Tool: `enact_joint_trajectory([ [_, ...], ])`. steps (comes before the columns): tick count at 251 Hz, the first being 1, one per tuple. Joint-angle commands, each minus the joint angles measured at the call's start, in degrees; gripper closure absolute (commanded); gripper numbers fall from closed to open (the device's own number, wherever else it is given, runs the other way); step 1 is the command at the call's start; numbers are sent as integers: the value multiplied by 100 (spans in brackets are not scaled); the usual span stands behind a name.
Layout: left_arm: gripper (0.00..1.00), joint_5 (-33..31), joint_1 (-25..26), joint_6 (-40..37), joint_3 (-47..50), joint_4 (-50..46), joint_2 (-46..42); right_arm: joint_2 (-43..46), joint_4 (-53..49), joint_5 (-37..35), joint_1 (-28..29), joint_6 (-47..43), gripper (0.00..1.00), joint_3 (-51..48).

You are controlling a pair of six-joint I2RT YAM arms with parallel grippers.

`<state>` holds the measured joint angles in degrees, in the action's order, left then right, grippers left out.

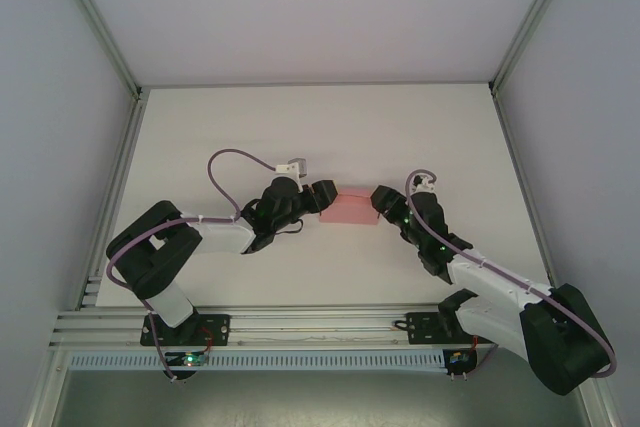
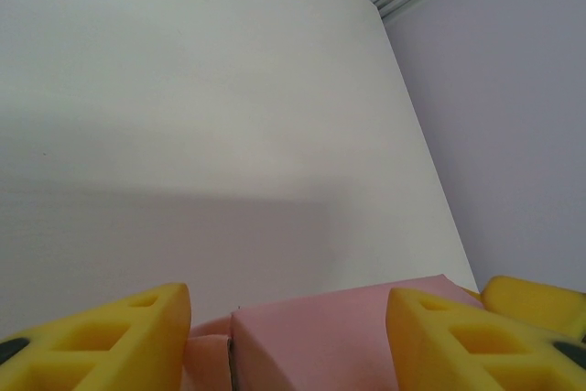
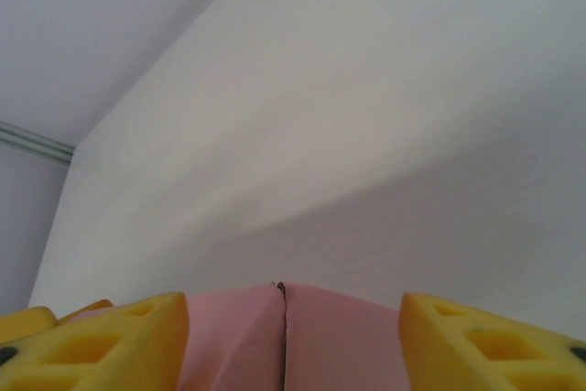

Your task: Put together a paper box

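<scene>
The paper box (image 1: 350,210) is plain pink card folded into a small, flat rectangular shape. It sits about midway between the counter's (image 1: 300,127) left and right edges, between the two arms. In the right wrist view a thin seam runs down its face where two panels meet. In the left wrist view a loose flap (image 2: 209,347) sticks out at one side.

The left end effector (image 1: 322,197) is partly closed around one end of the box, with pink card filling the gap between its yellow fingers (image 2: 101,341). The right end effector (image 1: 380,199) is still closing around the opposite end, card between its fingers (image 3: 476,341).
</scene>
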<state>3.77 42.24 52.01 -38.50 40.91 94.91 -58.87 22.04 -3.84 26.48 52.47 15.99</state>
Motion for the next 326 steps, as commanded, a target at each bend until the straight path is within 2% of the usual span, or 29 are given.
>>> enact_joint_trajectory([
  [1,42,-1,90,-207,-8,-303,144,-71,-376,-80,-124,182,44,-373],
  [39,42,36,91,-168,21,-213,228,-317,-406,12,-183,152,50,-430],
  [105,42,22,90,-200,43,-198,246,-960,-225,181,-232,294,64,-580],
  [114,42,23,84,-216,40,-218,239,-1038,-148,186,-236,308,68,-642],
  [161,44,27,61,-142,85,-178,321,-1195,-86,161,-249,422,78,-817],
  [202,55,247,-49,73,276,291,530,-1308,-78,161,-254,413,85,-793],
  [229,59,452,-111,151,508,790,680,-1380,-27,149,-260,409,88,-808],
  [265,76,600,-154,141,840,1390,864,-1464,74,150,-325,361,93,-870],
  [294,100,707,-174,83,906,1554,1013,-1530,203,204,-392,295,96,-903],
  [326,100,679,-183,118,1040,1872,1239,-1651,470,343,-478,157,100,-944],
])
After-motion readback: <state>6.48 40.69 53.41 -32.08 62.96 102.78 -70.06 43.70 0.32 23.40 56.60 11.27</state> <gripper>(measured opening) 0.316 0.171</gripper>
